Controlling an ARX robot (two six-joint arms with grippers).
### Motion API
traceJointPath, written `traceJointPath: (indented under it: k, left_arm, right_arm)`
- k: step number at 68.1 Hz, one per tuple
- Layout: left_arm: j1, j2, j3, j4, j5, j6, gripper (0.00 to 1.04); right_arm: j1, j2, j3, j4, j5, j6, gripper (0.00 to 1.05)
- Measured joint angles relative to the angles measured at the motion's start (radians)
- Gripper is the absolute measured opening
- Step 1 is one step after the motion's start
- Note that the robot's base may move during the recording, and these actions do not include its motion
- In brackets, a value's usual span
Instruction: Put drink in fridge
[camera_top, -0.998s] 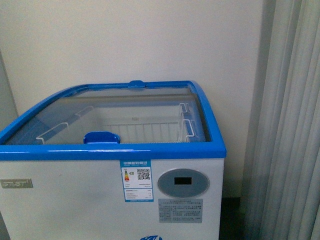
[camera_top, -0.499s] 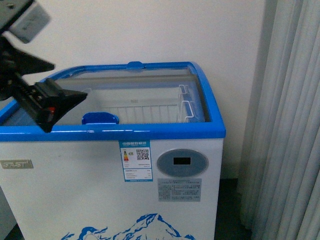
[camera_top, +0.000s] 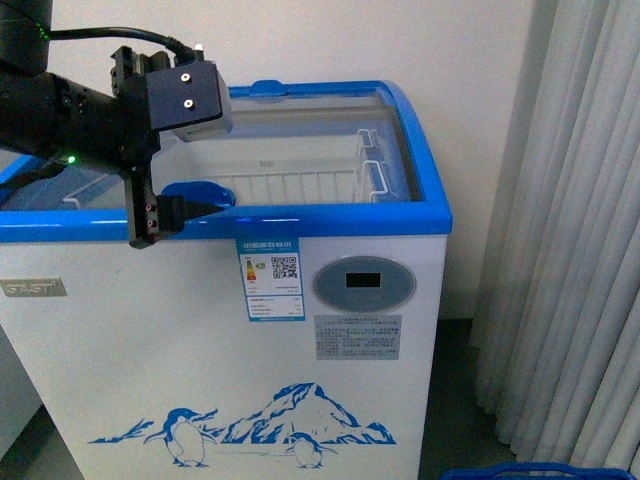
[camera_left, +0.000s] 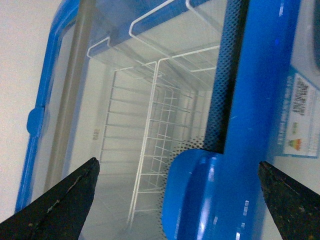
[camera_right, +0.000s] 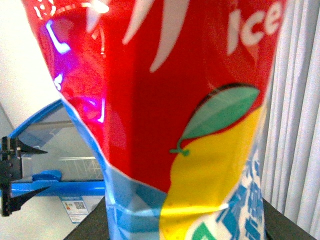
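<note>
The fridge (camera_top: 200, 350) is a white chest freezer with a blue rim and a penguin picture on its front. Its curved glass lid (camera_top: 300, 130) carries a blue handle (camera_top: 200, 190) at the front edge. My left gripper (camera_top: 190, 205) is open, with its fingers on either side of that handle (camera_left: 200, 200) and not touching it. In the left wrist view the left gripper (camera_left: 177, 165) shows two dark fingertips (camera_left: 75, 195) wide apart. The drink (camera_right: 165, 100), with a red label, white lettering and a lemon picture, fills the right wrist view. My right gripper (camera_right: 185, 232) is shut on it and mostly hidden.
White wire baskets (camera_top: 300, 185) hang inside the fridge under the glass. A pale curtain (camera_top: 560, 250) falls to the right of the fridge, with a blue edge (camera_top: 520, 472) low by the floor. A plain wall stands behind.
The left arm has come into the front view and swung down to the blue lid handle. The fridge now sits higher in the picture, with its penguin front showing.
</note>
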Motion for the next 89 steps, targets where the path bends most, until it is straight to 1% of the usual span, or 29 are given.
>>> traceJointPath:
  k: [18,23,29,36,39,42,43,48,52,54,56,59,61,63,64,69,73,75,77,78,80,81,83,84,85,87,88,89]
  left_arm:
    - [0.018,0.122,0.181,-0.072,-0.034,0.051,0.97]
    - [0.026,0.149,0.219,-0.084,-0.020,0.054,0.97]
    - [0.028,0.190,0.298,-0.132,-0.018,0.066,0.97]
    - [0.030,0.253,0.397,-0.113,-0.030,0.069,0.97]
    - [0.030,0.292,0.453,-0.074,-0.053,0.074,0.97]
    - [0.030,0.337,0.517,-0.028,-0.094,0.085,0.97]
    - [0.030,0.362,0.554,-0.011,-0.123,0.089,0.97]
    - [0.033,0.446,0.685,0.007,-0.201,0.097,0.97]
    - [0.037,0.544,0.846,-0.009,-0.257,0.089,0.97]
    - [0.037,0.544,0.846,-0.009,-0.257,0.089,0.97]
    - [0.040,0.612,0.965,-0.037,-0.291,0.073,0.97]
    - [0.040,0.632,0.998,-0.045,-0.298,0.062,0.97]
    - [0.039,0.671,1.063,-0.046,-0.311,0.048,0.97]
    - [0.039,0.671,1.063,-0.046,-0.311,0.048,0.97]
    - [0.027,0.748,1.169,-0.002,-0.388,-0.031,0.97]
    - [0.016,0.812,1.251,0.068,-0.485,-0.137,0.97]
    - [0.011,0.828,1.281,0.084,-0.531,-0.171,0.97]
    - [0.009,0.833,1.295,0.080,-0.554,-0.246,0.97]
    - [0.008,0.834,1.303,0.074,-0.564,-0.246,0.97]
    - [0.008,0.834,1.316,0.055,-0.579,-0.298,0.97]
    - [0.006,0.827,1.314,0.039,-0.610,-0.338,0.97]
    - [0.003,0.794,1.276,0.038,-0.696,-0.397,0.97]
    - [0.006,0.730,1.193,0.050,-0.736,-0.489,0.97]
    - [0.011,0.703,1.155,0.053,-0.737,-0.525,0.97]
    - [0.017,0.648,1.084,0.054,-0.734,-0.611,0.97]
    - [0.024,0.589,1.008,0.052,-0.728,-0.662,0.97]
    - [0.030,0.526,0.932,0.044,-0.717,-0.746,0.97]
    - [0.033,0.492,0.893,0.038,-0.710,-0.762,0.97]
  right_arm:
    - [0.000,0.000,0.000,0.000,0.000,0.000,0.40]
    - [0.000,0.000,0.000,0.000,0.000,0.000,0.40]
    - [0.000,0.000,0.000,0.000,0.000,0.000,0.40]
    - [0.000,0.000,0.000,0.000,-0.003,0.000,0.40]
    - [0.000,0.000,0.000,0.000,-0.002,0.000,0.40]
    - [0.000,0.000,0.000,0.000,-0.002,0.000,0.40]
    - [0.000,0.000,0.000,0.000,-0.002,0.000,0.40]
    - [0.000,0.000,0.000,0.000,-0.002,0.000,0.40]
    - [0.000,0.000,0.000,0.000,-0.002,0.000,0.40]
    - [0.000,0.000,0.000,0.000,0.000,0.000,0.40]
    - [0.000,0.000,0.000,0.000,0.000,0.000,0.40]
    - [0.000,0.000,0.000,0.000,-0.002,0.000,0.40]
    - [0.000,0.000,0.000,0.000,-0.003,0.000,0.40]
    - [0.000,0.000,0.000,0.000,-0.003,0.000,0.40]
    - [0.000,0.000,0.000,0.000,-0.002,0.000,0.40]
    - [0.000,0.000,0.000,0.000,-0.001,0.000,0.40]
    - [0.000,0.000,0.000,0.000,-0.002,0.000,0.40]
    - [0.000,0.000,0.000,0.000,-0.002,0.000,0.40]
    - [0.000,0.000,0.000,0.000,-0.002,0.000,0.40]
    - [0.000,0.000,0.000,0.000,-0.002,0.000,0.40]
    - [0.000,0.000,0.000,0.000,-0.002,0.000,0.40]
    - [0.000,0.000,0.000,0.000,-0.002,0.000,0.40]
    - [0.000,0.000,0.000,0.000,-0.002,0.000,0.40]
    - [0.000,0.000,0.000,0.000,-0.002,0.000,0.40]
    - [0.000,0.000,0.000,0.000,-0.002,0.000,0.40]
    - [0.000,0.000,0.000,0.000,-0.001,0.000,0.40]
    - [0.000,0.000,0.000,0.000,0.002,0.000,0.40]
    - [0.000,0.000,0.000,0.000,0.002,0.000,0.40]
